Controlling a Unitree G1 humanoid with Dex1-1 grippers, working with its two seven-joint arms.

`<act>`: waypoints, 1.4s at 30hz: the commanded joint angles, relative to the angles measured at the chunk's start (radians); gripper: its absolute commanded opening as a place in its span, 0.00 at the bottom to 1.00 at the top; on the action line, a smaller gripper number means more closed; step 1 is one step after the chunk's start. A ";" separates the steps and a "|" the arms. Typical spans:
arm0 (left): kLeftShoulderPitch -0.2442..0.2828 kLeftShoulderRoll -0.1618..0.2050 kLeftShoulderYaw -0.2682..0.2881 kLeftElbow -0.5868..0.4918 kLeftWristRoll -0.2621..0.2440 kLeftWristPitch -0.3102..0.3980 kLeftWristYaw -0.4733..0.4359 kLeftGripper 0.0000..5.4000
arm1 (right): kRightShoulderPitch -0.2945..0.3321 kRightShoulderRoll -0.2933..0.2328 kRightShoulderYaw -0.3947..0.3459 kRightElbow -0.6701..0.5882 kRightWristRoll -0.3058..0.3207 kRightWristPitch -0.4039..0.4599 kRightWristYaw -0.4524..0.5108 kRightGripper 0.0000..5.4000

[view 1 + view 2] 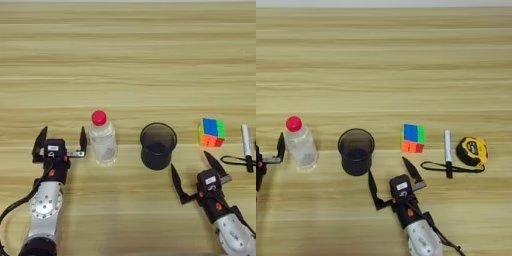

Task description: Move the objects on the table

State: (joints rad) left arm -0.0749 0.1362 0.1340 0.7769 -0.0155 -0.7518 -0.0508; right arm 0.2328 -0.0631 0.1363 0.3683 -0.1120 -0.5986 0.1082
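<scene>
Where only the right eye reaches: tape measure [472, 151] beside marker pen [447, 146] (both hands [60, 141] [196, 175] splayed wide).

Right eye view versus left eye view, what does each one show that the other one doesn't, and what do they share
Only the right eye view shows the yellow tape measure, lying right of the white marker pen. Only the left eye view shows the whole left gripper, open just left of the bottle; the right eye view catches only one of its fingers. Both show the table, the red-capped bottle, the dark cup, the puzzle cube, the pen with a black strap, and the right gripper, open near the cup.
</scene>
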 commanded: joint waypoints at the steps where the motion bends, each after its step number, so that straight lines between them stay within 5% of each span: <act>1: 0.000 0.001 -0.003 0.002 0.006 0.005 0.002 1.00 | -0.017 0.008 -0.019 -0.018 0.013 0.008 -0.023 1.00; 8: 0.000 0.002 -0.002 0.003 0.005 0.005 0.002 1.00 | -0.044 0.010 -0.056 -0.026 0.000 0.017 -0.079 1.00; 21: -0.005 0.002 0.000 0.013 0.004 0.001 0.001 1.00 | -0.203 0.020 -0.135 0.078 0.004 0.072 -0.184 1.00; 42: -0.001 0.002 0.000 0.012 0.002 -0.003 0.000 1.00 | -0.348 0.007 -0.185 0.334 0.051 0.045 -0.171 1.00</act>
State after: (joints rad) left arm -0.0755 0.1363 0.1354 0.7870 -0.0159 -0.7523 -0.0512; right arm -0.0962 -0.0484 -0.0390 0.6705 -0.0715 -0.5466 -0.0651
